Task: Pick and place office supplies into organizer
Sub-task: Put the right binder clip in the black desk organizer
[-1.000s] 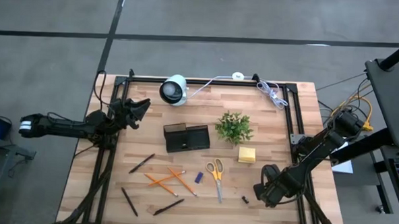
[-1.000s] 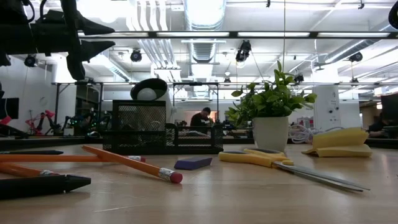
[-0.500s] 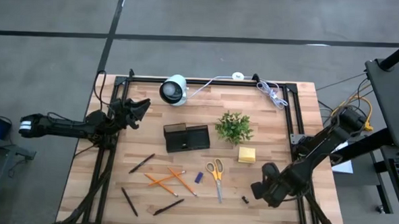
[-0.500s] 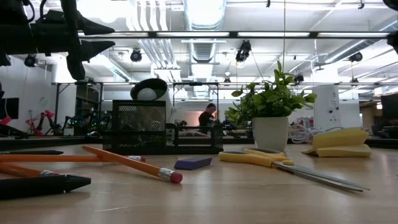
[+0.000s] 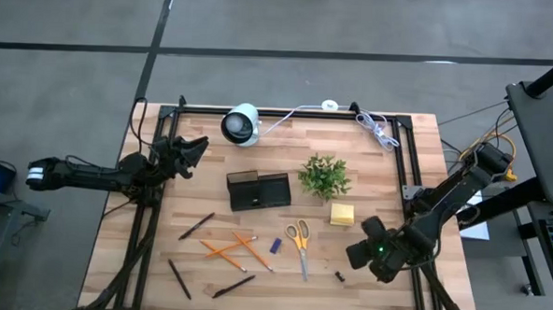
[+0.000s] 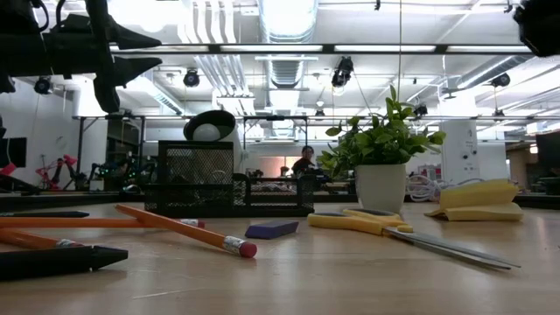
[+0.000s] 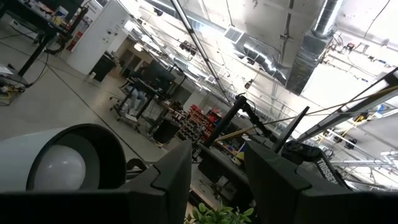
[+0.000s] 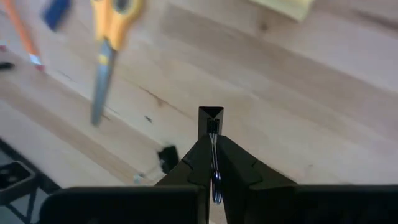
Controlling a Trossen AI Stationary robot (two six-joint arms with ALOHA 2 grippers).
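Industrial lab or workshop: exposed ceiling ducts (image 6: 284, 17), fluorescent lights, distant workbenches (image 6: 262, 179), concrete floor (image 5: 77, 15).

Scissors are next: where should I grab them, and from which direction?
The scissors lie flat, yellow handles toward the plant, blades pointing at the table's near edge. Probably best to come straight down and pinch across the narrow neck just below the handles, fingers on either side. The blue piece sits close on one side, so keep the opening tight.
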